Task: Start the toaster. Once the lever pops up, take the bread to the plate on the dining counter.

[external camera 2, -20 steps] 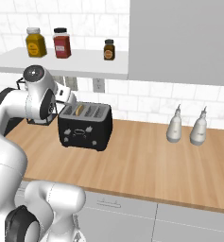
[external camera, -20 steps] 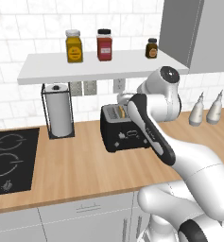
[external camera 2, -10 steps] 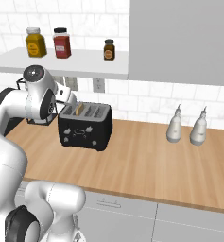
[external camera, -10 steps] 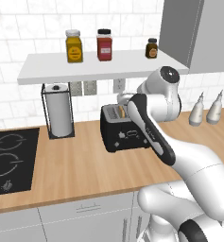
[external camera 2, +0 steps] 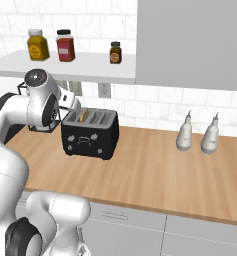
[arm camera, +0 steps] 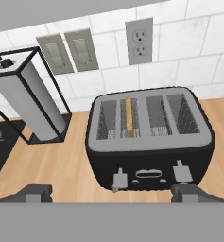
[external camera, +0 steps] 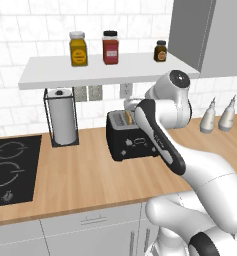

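Note:
The glossy black toaster (external camera: 132,140) (external camera 2: 90,136) (arm camera: 149,139) stands on the wooden worktop against the tiled wall. A thin golden slice of bread (arm camera: 129,117) (external camera 2: 83,115) stands upright in its second slot from the left, as the hand view shows it. Two pale levers (arm camera: 119,179) sit on the toaster's front face. My gripper (arm camera: 112,194) (external camera 2: 76,106) hovers above the toaster's front edge, looking down on it, open with nothing between its fingertips (arm camera: 35,191). The plate and the dining counter are out of view.
A paper towel roll in a black wire holder (external camera: 63,119) (arm camera: 26,101) stands left of the toaster, and a black cooktop (external camera: 10,170) lies beyond it. Two pale bottles (external camera: 208,116) (external camera 2: 185,135) stand to the right. A shelf with jars (external camera: 110,47) overhangs the toaster.

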Controlling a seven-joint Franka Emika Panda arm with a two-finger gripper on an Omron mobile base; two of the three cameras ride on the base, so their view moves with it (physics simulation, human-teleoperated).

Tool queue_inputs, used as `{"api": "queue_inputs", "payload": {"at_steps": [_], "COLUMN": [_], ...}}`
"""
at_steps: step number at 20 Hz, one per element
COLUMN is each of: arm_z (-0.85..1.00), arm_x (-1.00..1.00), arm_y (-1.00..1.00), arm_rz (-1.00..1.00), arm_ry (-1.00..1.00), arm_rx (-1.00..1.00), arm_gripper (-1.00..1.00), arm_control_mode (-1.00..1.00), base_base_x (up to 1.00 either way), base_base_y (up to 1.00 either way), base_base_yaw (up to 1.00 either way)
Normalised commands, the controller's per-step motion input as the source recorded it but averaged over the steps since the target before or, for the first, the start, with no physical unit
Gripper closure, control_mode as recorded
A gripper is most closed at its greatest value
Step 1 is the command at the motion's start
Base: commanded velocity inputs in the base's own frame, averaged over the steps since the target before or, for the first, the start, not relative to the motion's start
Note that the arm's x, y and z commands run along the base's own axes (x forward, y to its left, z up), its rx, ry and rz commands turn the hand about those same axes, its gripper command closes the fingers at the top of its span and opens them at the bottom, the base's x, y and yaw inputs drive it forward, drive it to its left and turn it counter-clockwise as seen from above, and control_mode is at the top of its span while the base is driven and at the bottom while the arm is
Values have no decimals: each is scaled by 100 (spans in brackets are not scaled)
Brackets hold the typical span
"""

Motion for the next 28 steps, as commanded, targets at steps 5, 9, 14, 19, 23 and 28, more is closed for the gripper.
{"api": "queue_inputs", "payload": {"at_steps": [5, 9, 14, 19, 23, 28], "arm_z": [0, 0, 0, 0, 0, 0], "arm_x": [0, 0, 0, 0, 0, 0], "arm_y": [0, 0, 0, 0, 0, 0], "arm_rz": [0, 0, 0, 0, 0, 0], "arm_ry": [0, 0, 0, 0, 0, 0], "arm_rx": [0, 0, 0, 0, 0, 0], "arm_gripper": [-100, -100, -100, -100, -100, -100], "arm_control_mode": [-100, -100, -100, -100, -100, -100], "base_base_x": [0, 0, 0, 0, 0, 0], "base_base_y": [0, 0, 0, 0, 0, 0], "base_base_yaw": [0, 0, 0, 0, 0, 0]}}
